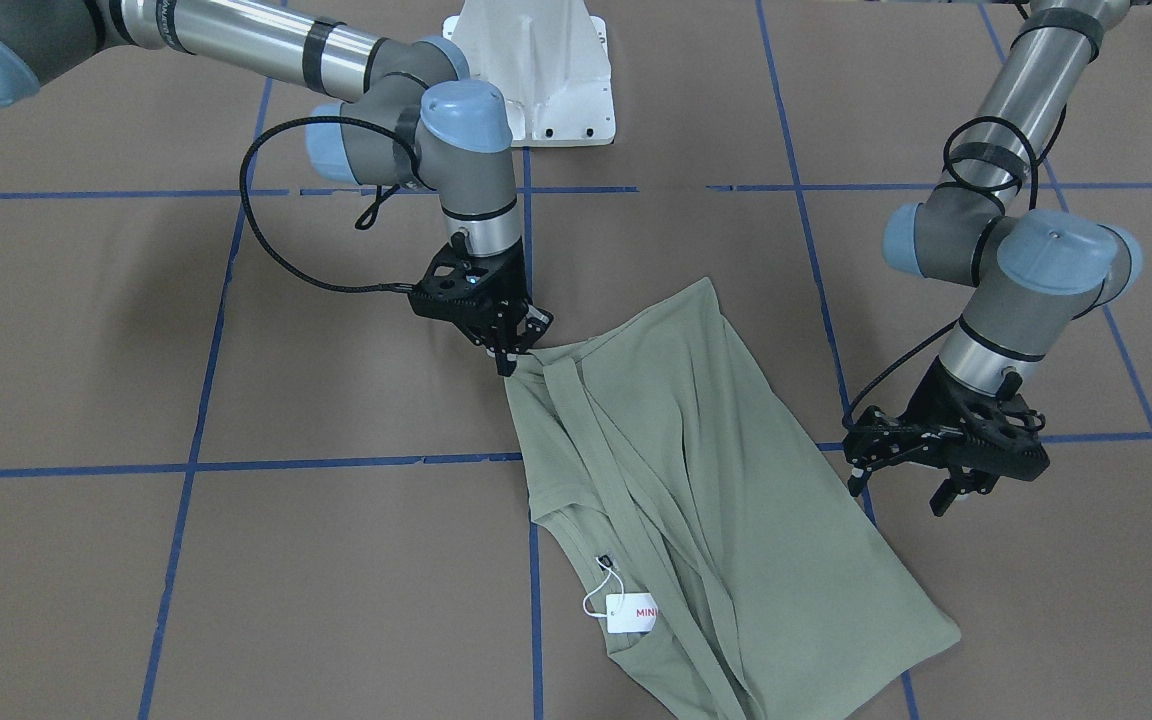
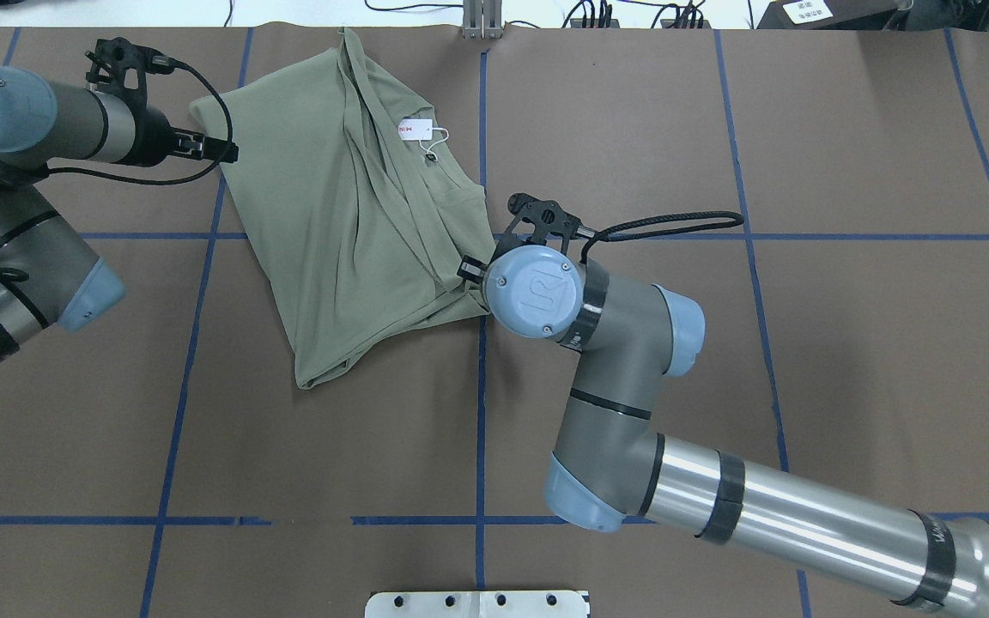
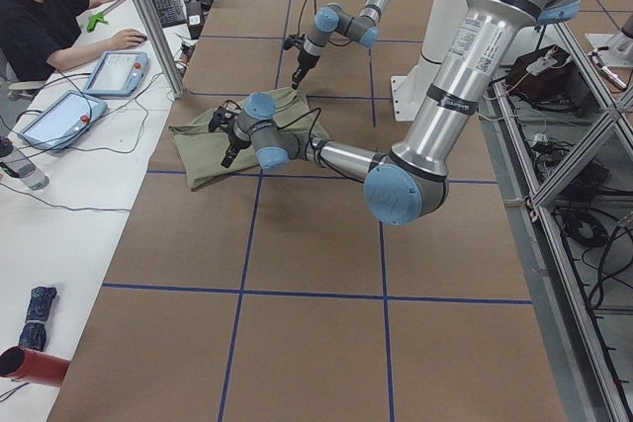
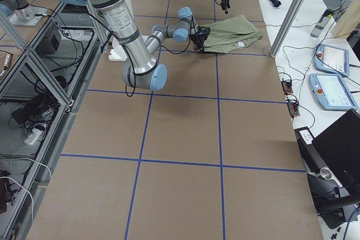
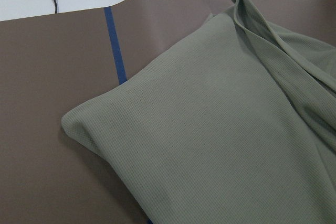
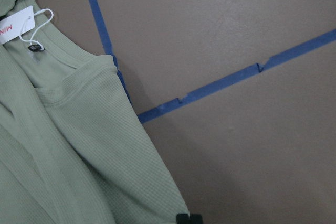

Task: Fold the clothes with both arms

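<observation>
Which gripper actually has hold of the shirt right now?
The right gripper, pinched shut on the shirt edge; the left gripper is open beside it, holding nothing.

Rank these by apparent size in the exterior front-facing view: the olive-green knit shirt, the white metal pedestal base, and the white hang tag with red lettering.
Largest: olive-green knit shirt, by a wide margin.
Middle: white metal pedestal base, though the view's top edge crops it.
Smallest: white hang tag.
</observation>
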Controlling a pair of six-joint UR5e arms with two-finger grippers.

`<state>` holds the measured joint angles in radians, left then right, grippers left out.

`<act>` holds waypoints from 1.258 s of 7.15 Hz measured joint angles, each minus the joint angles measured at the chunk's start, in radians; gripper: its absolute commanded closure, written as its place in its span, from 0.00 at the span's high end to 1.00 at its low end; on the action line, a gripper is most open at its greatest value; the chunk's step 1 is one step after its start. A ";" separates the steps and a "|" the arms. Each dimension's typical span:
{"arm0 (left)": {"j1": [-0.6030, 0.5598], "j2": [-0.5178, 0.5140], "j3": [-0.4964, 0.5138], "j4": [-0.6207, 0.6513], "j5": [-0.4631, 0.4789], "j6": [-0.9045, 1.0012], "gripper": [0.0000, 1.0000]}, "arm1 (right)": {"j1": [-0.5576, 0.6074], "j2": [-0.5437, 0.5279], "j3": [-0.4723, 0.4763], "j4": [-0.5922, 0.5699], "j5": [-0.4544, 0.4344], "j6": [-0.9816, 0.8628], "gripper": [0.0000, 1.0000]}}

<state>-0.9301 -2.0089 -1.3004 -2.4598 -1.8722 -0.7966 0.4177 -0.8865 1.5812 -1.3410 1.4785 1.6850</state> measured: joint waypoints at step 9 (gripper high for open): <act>0.001 0.004 -0.009 -0.002 -0.001 -0.001 1.00 | -0.351 -0.246 0.476 -0.304 -0.227 0.048 1.00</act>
<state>-0.9296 -2.0049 -1.3092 -2.4620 -1.8733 -0.7973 0.0666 -1.1323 2.0574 -1.6445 1.2515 1.7325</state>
